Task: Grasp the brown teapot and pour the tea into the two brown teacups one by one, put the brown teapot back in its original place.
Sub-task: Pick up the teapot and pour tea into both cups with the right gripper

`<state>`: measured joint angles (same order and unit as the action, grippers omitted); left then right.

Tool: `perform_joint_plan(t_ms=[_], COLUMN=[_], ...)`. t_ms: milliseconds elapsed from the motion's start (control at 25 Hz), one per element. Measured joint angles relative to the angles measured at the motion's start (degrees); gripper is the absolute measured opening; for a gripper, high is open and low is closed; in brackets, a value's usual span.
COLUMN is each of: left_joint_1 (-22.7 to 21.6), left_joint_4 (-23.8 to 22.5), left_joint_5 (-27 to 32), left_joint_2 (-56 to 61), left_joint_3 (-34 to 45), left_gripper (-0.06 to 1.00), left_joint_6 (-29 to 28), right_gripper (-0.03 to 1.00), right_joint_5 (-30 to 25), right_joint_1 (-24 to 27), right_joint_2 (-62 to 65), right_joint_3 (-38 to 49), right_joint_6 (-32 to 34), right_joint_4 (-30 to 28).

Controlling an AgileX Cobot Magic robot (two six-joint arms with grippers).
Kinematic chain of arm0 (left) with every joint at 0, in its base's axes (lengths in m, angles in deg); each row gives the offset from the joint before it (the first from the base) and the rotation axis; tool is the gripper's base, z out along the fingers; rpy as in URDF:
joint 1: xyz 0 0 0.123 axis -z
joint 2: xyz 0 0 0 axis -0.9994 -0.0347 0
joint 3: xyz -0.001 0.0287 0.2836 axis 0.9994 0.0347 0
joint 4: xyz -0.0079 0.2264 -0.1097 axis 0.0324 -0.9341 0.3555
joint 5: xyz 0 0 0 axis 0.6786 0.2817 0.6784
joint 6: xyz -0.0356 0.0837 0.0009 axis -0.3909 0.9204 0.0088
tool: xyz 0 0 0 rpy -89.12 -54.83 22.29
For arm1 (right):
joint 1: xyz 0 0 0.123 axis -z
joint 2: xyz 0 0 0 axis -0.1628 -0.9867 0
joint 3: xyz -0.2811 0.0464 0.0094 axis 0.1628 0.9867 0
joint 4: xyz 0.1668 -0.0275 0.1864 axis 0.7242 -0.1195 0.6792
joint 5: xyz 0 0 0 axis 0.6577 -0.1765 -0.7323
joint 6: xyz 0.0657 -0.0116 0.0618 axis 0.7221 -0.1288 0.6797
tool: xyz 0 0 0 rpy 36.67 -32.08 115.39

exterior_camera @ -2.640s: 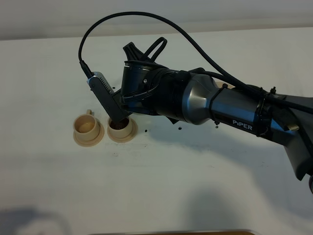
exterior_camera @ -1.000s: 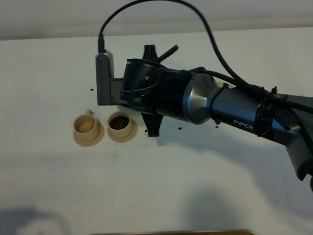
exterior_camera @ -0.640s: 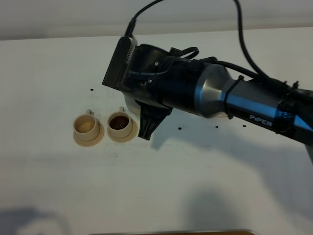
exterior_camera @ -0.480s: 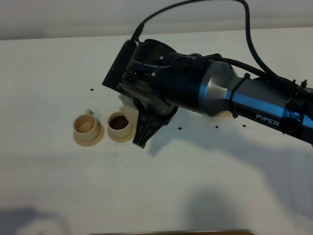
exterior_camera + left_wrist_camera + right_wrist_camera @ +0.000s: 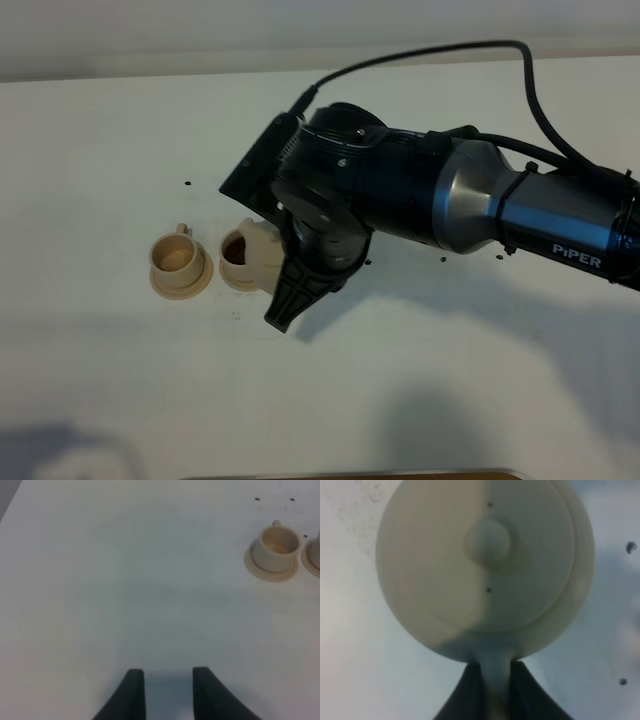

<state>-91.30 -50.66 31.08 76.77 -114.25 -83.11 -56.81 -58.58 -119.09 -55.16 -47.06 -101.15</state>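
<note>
The brown teapot fills the right wrist view, seen from above with its lid knob up. My right gripper is shut on its loop handle. In the high view the teapot peeks out under the right wrist, touching or overlapping the right teacup, which holds dark tea. My right gripper is just right of that cup. The left teacup stands on its saucer with a pale inside; it also shows in the left wrist view. My left gripper is open and empty. The wide saucer is hidden.
The right arm spans the table from the right edge to the cups. Small dark specks lie on the white surface. The edge of the second cup's saucer shows in the left wrist view.
The right wrist has rolled back from its pouring tilt and moved toward the table's front. The teapot now shows beside the right cup. The cups have not moved.
</note>
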Motion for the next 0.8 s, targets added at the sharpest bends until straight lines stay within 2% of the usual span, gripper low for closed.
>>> perform_joint_plan(t_ms=[400,800], left_joint_1=[0.0,0.0], left_joint_4=[0.0,0.0], left_joint_5=[0.0,0.0], left_joint_2=[0.0,0.0], left_joint_3=[0.0,0.0], left_gripper=[0.3,0.3], left_joint_6=[0.0,0.0], right_gripper=[0.09,0.09], right_joint_5=[7.32,9.43], right_joint_1=[1.27,1.27], right_joint_2=[-0.38,-3.49], right_joint_3=[6.16,6.44], right_joint_6=[1.14,1.27], right_joint_4=[1.44,2.92])
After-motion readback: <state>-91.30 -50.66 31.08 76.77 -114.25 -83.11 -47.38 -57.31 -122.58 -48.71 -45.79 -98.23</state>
